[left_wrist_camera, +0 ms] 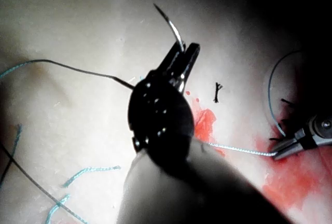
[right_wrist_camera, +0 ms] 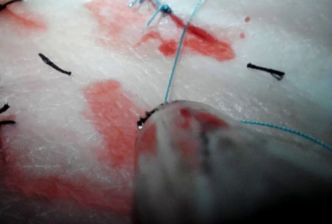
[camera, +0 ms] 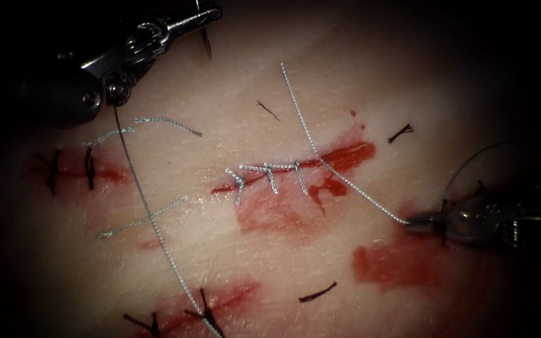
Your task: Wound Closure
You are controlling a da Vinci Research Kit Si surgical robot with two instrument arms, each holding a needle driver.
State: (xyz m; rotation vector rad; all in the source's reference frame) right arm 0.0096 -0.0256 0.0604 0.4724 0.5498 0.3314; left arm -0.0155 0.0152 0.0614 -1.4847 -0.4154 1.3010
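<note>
The cut (camera: 295, 168) runs across the tissue (camera: 233, 94), with several pale stitches (camera: 270, 175) over its middle. My left tool (camera: 211, 12), at the upper left, is shut on the curved needle (left_wrist_camera: 176, 35) near its middle. The needle is off the tissue, and its tip (left_wrist_camera: 155, 7) points away from the jaws. A thin dark thread (camera: 151, 219) trails down from this tool. To the right of the cut, my right tool (camera: 411, 222) is shut on the pale thread (camera: 358, 188). That thread crosses the cut's right end and stretches up to a free end (camera: 283, 66).
Red fluid (camera: 345, 156) fills the cut's right end and stains the tissue below it (camera: 396, 263). Loose pale thread pieces (camera: 167, 122) lie on the left. Dark stitches (camera: 89, 168) mark other cuts at the left and the bottom (camera: 205, 310). Short dark thread ends (camera: 317, 293) are scattered around.
</note>
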